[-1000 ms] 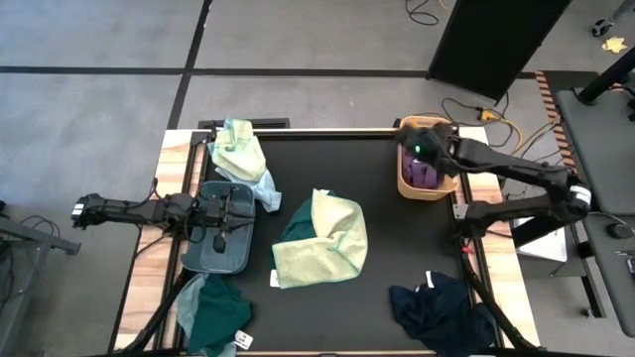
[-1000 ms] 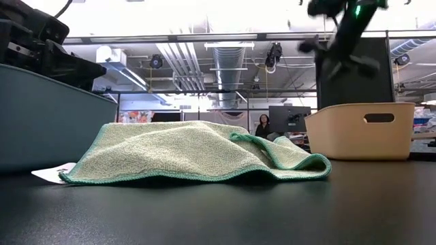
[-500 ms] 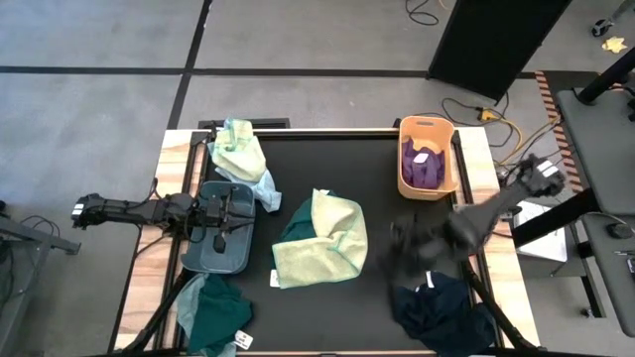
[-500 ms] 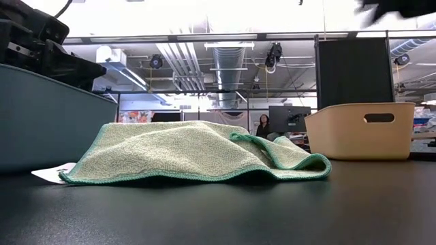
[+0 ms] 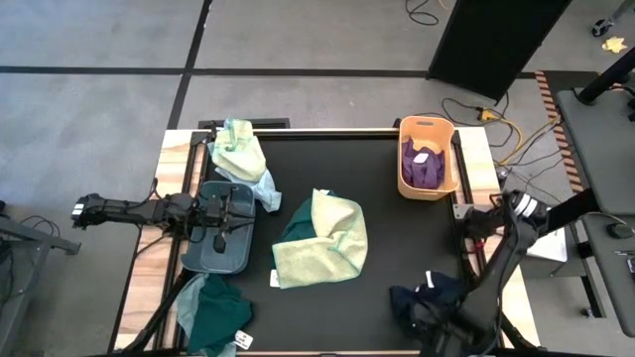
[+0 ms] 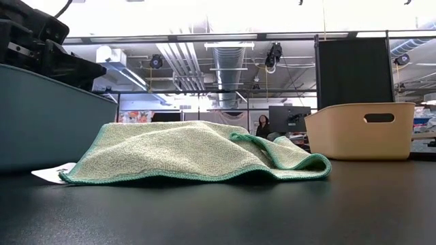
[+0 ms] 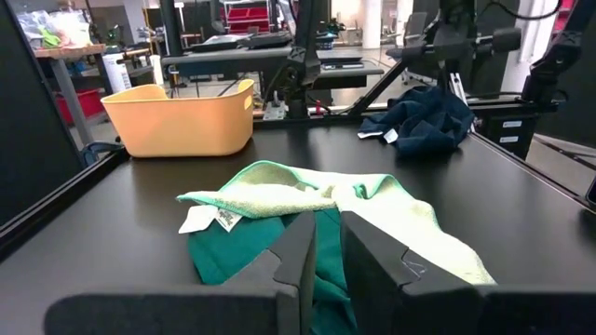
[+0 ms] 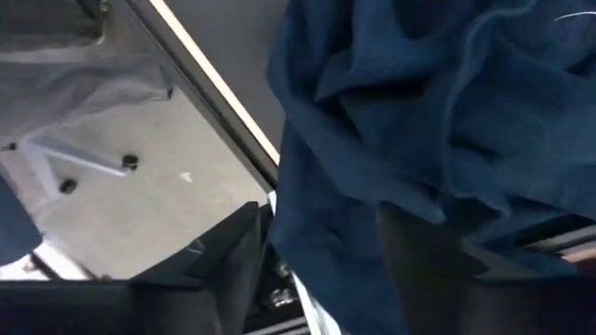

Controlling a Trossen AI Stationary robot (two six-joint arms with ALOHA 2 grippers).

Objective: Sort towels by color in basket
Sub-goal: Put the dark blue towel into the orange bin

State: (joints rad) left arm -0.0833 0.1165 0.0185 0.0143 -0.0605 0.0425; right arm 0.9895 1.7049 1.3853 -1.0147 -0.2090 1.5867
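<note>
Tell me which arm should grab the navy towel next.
Right. Its hand is open directly over the navy towel at the table's near right corner; the left hand sits over the grey bin, far away.

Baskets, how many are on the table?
2. A tan basket holding purple towels sits at the table's far right. A grey-blue basket sits at the left edge, under the left gripper.

Even overhead light, bright ceiling glare in the low view, right arm (image 5: 496, 268) motion-blurred, right wrist view soft
</note>
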